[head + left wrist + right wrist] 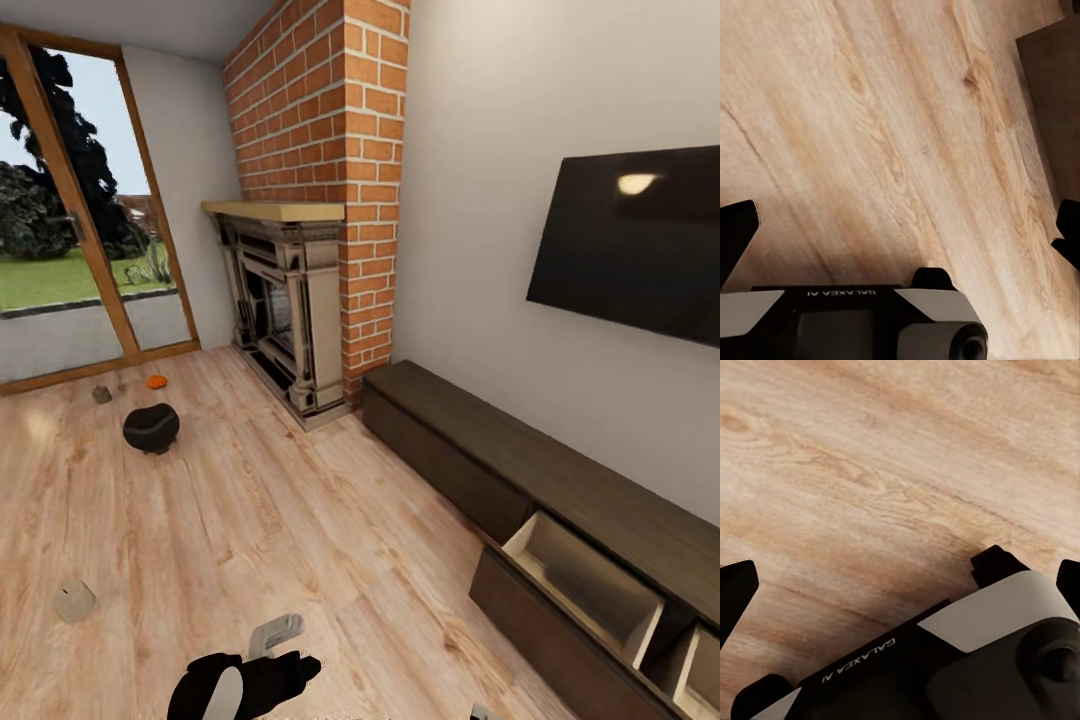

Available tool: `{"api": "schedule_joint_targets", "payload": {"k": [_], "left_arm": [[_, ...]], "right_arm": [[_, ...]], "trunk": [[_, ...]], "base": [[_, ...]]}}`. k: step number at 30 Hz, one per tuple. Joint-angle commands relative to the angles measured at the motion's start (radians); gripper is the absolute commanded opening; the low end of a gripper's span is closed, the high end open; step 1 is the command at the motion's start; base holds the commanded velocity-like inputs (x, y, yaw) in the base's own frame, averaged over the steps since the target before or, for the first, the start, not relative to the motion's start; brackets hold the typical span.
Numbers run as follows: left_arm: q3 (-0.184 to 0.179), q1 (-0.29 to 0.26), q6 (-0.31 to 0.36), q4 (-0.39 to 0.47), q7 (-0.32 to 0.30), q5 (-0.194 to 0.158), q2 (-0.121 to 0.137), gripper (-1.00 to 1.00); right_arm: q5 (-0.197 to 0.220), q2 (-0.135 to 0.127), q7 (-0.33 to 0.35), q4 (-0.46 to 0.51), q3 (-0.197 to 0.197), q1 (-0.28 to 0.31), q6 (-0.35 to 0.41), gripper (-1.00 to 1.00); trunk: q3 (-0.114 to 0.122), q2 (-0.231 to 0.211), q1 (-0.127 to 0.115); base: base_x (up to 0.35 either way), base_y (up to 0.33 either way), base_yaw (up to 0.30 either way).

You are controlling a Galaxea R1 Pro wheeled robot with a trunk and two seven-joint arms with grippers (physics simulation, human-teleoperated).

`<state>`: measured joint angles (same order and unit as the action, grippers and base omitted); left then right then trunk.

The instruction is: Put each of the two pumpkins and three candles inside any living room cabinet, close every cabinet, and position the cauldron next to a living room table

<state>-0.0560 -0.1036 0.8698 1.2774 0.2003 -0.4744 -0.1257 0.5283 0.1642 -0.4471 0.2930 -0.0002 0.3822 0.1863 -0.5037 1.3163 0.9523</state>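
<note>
— Along the bottom edge of the head view, what sits nearest?

— A black-and-white arm (pixel 245 685) of the robot pokes up over the plank floor (pixel 250 520). The left gripper (pixel 904 229) shows in its wrist view with both black fingertips (pixel 736 229) far apart at the frame's sides, nothing but bare boards between them. The right gripper (pixel 904 585) is spread just as wide, again over bare wood.

— And the containers?

— At lower right the cabinet (pixel 560 480) runs along the wall under a dark television (pixel 640 240). One drawer (pixel 585 585) is pulled out, showing pale wood insides; nothing can be seen in it. A second open compartment (pixel 700 675) is cut off at the frame's corner, so its contents cannot be told.

— Anything loose on the floor?

— At lower left, one candle (pixel 74 601) stands alone, well apart from the cabinet. Farther off, at middle left, the cauldron (pixel 151 428) sits on the boards; its inside cannot be made out. Just beyond it lie a pumpkin (pixel 156 381) and a second candle (pixel 101 394), near the glass door (pixel 80 260). A brick fireplace (pixel 300 300) rises at upper centre.
</note>
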Motion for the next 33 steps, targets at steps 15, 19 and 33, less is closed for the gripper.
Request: {"api": "schedule_joint_targets", "payload": {"k": [15, 19, 33], "left_arm": [[-0.001, -0.001, 0.003, 0.000, 0.010, -0.010, -0.002, 1.00], [-0.001, -0.001, 0.003, 0.000, 0.010, -0.010, -0.001, 1.00], [-0.001, -0.001, 0.003, 0.000, 0.010, -0.010, -0.002, 1.00]], "right_arm": [[0.001, 0.000, -0.005, 0.003, 0.000, 0.000, 0.007, 1.00], [0.001, 0.000, -0.005, 0.003, 0.000, 0.000, 0.007, 1.00], [0.001, -0.003, -0.005, 0.003, 0.000, 0.000, 0.007, 1.00]], "trunk": [[-0.010, 0.001, 0.000], [-0.013, 0.001, 0.000], [-0.022, 0.001, 0.000]], "base": [[-0.087, 0.000, 0.276], [-0.093, 0.000, 0.276], [-0.020, 0.000, 0.276]]}}
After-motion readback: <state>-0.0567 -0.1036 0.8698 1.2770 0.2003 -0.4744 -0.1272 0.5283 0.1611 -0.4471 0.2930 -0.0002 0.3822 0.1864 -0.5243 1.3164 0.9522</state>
